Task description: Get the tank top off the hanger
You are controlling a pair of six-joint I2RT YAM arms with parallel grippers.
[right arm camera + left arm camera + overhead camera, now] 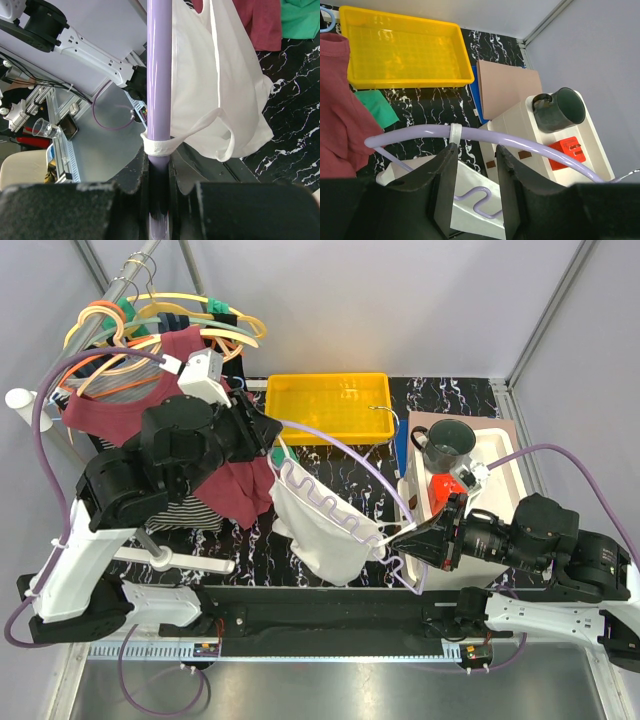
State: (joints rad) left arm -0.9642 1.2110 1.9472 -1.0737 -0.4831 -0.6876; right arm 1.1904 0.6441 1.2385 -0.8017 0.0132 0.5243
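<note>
Tank top (320,525) hangs limp on the hanger (159,75), over the middle of the counter's (440,392) near edge.
Your right gripper (159,167) is clamped on the hanger bar; your left gripper (477,165) stands apart beside a strap (455,132). The cloth looks light and soft: pinch that strap, not the body.

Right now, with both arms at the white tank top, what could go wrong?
The strap is looped round the purple hanger right at the right gripper, so it may jam there when pulled. The dark mug stands close by; a swing could knock it.
</note>
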